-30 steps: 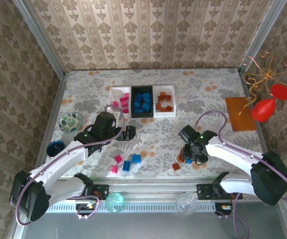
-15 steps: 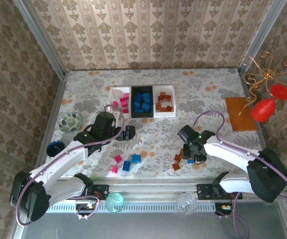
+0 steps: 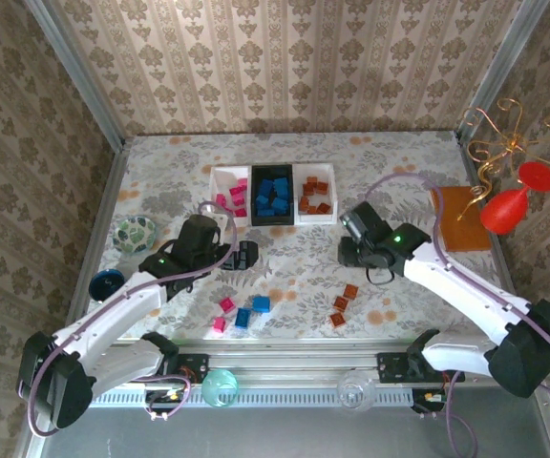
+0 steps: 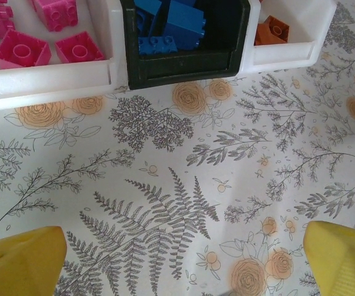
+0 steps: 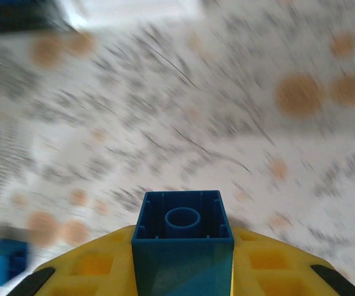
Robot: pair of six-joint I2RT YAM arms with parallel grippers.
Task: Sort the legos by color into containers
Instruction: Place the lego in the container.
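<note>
tray row: three small rectangular open trays, joined side by side, toward 12 o'clock on the floral tabletop
left white tray: holds pink plastic bricks
black middle tray: blue plastic bricks piled inside
right white tray: orange-brown plastic bricks inside
left hand: over the tabletop at 6 o'clock from the black middle tray, near it; spread wide, nothing between. In the left wrist view, one yellow fingertip sits in each lower corner with bare floral cloth between them.
right hand: at 5 o'clock from the right white tray, near it; pinching a single blue brick
single blue brick: held between the yellow fingers; its hollow side with a round tube faces the right wrist camera. The tabletop behind it is blurred.
loose pink bricks: two, on the tabletop at 6 o'clock from the left hand
loose blue bricks: two, just beside the pink pair at its 3 o'clock
loose orange-brown bricks: three close together, at 6 o'clock from the right hand, apart from it
small round patterned bowl: at 9 o'clock from the left hand, near the tabletop's left edge
flat orange-brown rectangular board: at 3 o'clock from the right hand, by the tabletop's right edge
</note>
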